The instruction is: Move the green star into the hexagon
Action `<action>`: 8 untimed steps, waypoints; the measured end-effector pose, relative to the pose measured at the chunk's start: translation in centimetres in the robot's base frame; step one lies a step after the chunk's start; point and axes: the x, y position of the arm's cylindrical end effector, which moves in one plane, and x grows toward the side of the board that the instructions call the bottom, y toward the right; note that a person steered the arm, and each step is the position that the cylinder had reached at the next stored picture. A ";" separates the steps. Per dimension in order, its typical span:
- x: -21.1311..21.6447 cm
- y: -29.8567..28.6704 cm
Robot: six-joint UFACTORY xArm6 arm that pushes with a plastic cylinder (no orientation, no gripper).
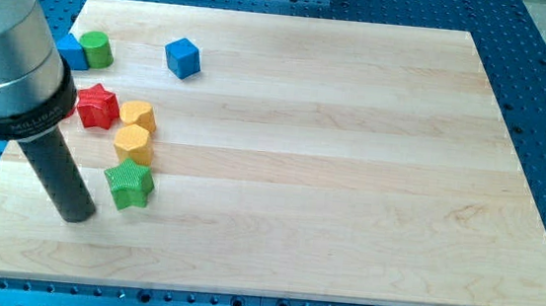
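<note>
We have no claw, only a rod: our tip [77, 215] sits just left of the green star [130, 183], apart; the yellow hexagon [132, 143] touches the star's top.

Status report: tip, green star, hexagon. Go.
My tip on board, just left of green star block. Star directly below yellow hexagon block, nearly touching. Nothing between.
</note>
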 end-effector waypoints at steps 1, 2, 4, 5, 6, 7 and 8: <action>-0.4 1.7; -1.3 0.3; -6.8 -0.6; -7.0 -0.5; -7.0 1.1; -7.0 1.1; -6.7 -1.7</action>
